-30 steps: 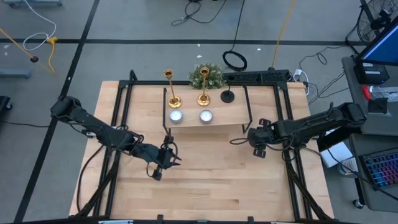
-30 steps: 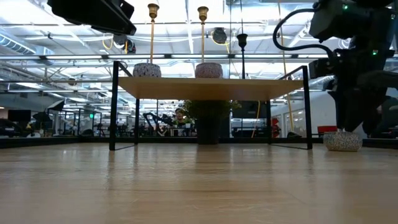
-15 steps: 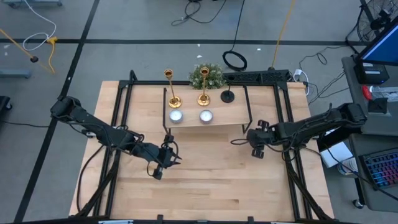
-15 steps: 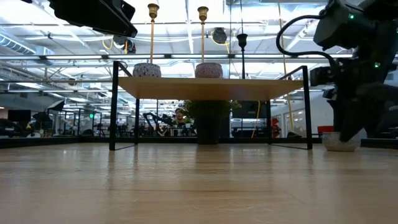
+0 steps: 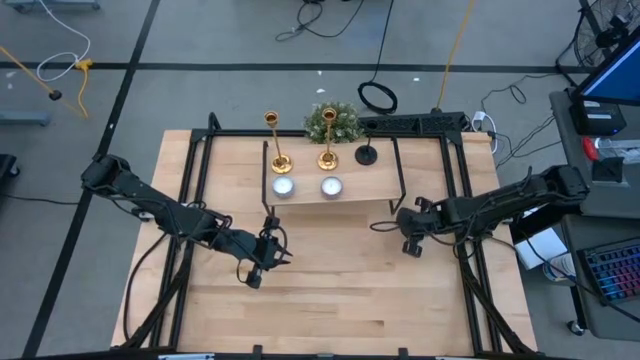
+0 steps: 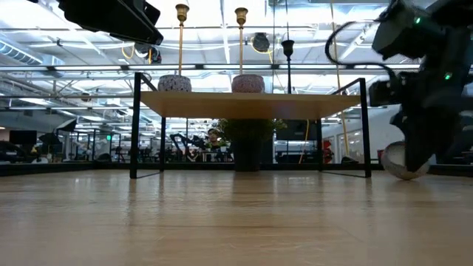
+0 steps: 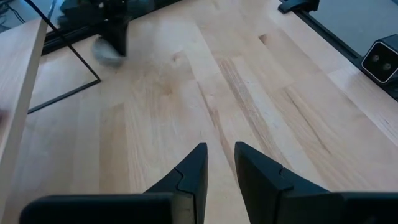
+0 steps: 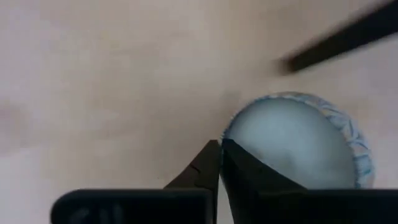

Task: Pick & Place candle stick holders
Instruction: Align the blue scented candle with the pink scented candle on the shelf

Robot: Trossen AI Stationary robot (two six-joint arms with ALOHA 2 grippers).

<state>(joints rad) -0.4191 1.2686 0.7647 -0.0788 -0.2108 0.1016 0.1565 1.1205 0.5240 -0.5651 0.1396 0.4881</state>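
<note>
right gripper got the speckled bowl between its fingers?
No. In the right wrist view the right gripper has its fingers pressed together, and the speckled bowl lies beside them, not between them.

Light was bright and even in the overhead view, with only faint shadows on the wooden table (image 5: 330, 290). In the low view, ceiling lights (image 6: 222, 15) glared behind the raised shelf (image 6: 247, 103), leaving its legs and the arms as dark silhouettes. The right wrist view was heavily blurred and washed out; a pale round dish (image 8: 298, 146) showed soft edges. The left wrist view was sharper nearby, smeared farther off.
</note>
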